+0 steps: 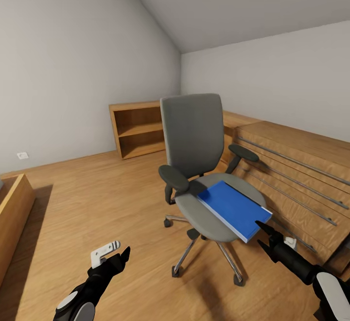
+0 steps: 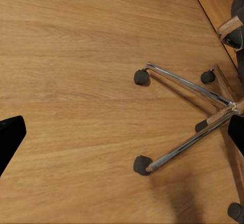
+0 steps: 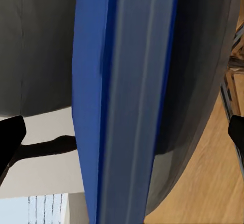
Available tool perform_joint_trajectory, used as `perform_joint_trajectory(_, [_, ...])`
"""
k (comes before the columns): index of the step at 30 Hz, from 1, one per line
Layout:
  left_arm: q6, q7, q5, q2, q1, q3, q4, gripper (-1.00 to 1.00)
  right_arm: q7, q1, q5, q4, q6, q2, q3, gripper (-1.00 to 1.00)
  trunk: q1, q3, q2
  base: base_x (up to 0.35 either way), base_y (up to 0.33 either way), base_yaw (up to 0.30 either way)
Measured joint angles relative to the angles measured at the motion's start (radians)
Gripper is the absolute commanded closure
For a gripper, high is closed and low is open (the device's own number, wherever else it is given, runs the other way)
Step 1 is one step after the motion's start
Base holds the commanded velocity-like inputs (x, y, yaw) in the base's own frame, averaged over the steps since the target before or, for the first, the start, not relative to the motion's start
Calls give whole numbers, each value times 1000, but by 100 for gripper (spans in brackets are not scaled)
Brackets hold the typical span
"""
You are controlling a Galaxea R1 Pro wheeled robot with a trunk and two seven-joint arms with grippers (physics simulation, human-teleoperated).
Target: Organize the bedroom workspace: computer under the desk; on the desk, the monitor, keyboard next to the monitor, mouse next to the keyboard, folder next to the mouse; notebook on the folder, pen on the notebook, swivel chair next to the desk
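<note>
The swivel chair [image 1: 192,131] is grey with black armrests and stands on the wooden floor in the middle of the room. A blue folder [image 1: 233,209] lies flat on its seat, with the near corner jutting over the seat's front edge. My right gripper [image 1: 260,234] is open right at that corner. In the right wrist view the folder's edge [image 3: 122,82] runs between the gripper's spread fingers [image 3: 10,137], close up. My left gripper [image 1: 116,254] hangs open and empty low at the left. It looks down at the chair's chrome base [image 2: 188,87] and casters.
A light wooden drawer chest [image 1: 301,175] runs along the right wall, close behind the chair. An open wooden bookshelf [image 1: 138,129] stands at the back wall. Another wooden piece [image 1: 14,204] sits at the left edge. Bare floor lies left of the chair.
</note>
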Motion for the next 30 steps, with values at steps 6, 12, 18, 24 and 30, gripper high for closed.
perform_joint_trajectory(6, [1,0,1,0,0,0,0,-100,0,0,0,0,0,0,0,-100,0,0,0,13,0,0])
perform_joint_trajectory(12, [1,-1,1,0,0,0,0,-100,0,0,0,0,0,0,0,-100,0,0,0,104,42,0])
perform_joint_trajectory(18, [1,-1,1,0,0,0,0,-100,0,0,0,0,0,0,0,-100,0,0,0,34,13,0])
perform_joint_trajectory(24, [1,-1,1,0,0,0,0,-100,0,0,0,0,0,-1,0,-100,0,0,0,8,3,0])
perform_joint_trajectory(30, [1,-1,1,0,0,0,0,-100,0,0,-1,-1,0,-1,0,100,0,0,0,1,0,0])
